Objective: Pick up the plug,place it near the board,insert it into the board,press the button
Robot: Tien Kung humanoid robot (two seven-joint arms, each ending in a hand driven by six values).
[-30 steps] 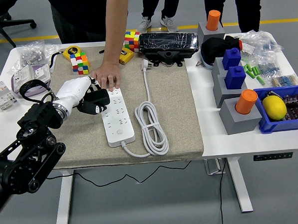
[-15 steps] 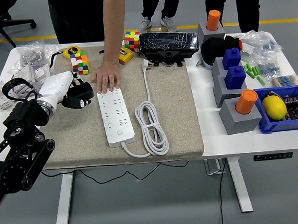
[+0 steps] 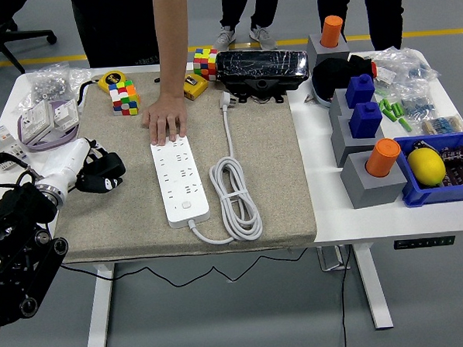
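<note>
The white plug [image 3: 226,101] lies on the grey mat [image 3: 278,179] near the bench's far edge, its cable [image 3: 234,195] coiled just beside the white power strip [image 3: 179,181], so picking it up looks to be the step not yet done. The left hand [image 3: 99,173] is down at the mat's left part, well apart from the plug, its dark fingers [image 3: 111,180] curled loosely and holding nothing. To do the step well, the robot's left arm would have to reach across the strip toward the far edge, open the fingers around the plug body and lift gently so the coil pays out without dragging the strip. A person's hand [image 3: 165,117] presses flat on the strip's far end (a help against sliding, yet also something to steer around).

The right arm is out of view. The plug's pins cannot be made out, and the left arm is cut off at the picture's lower left corner.
</note>
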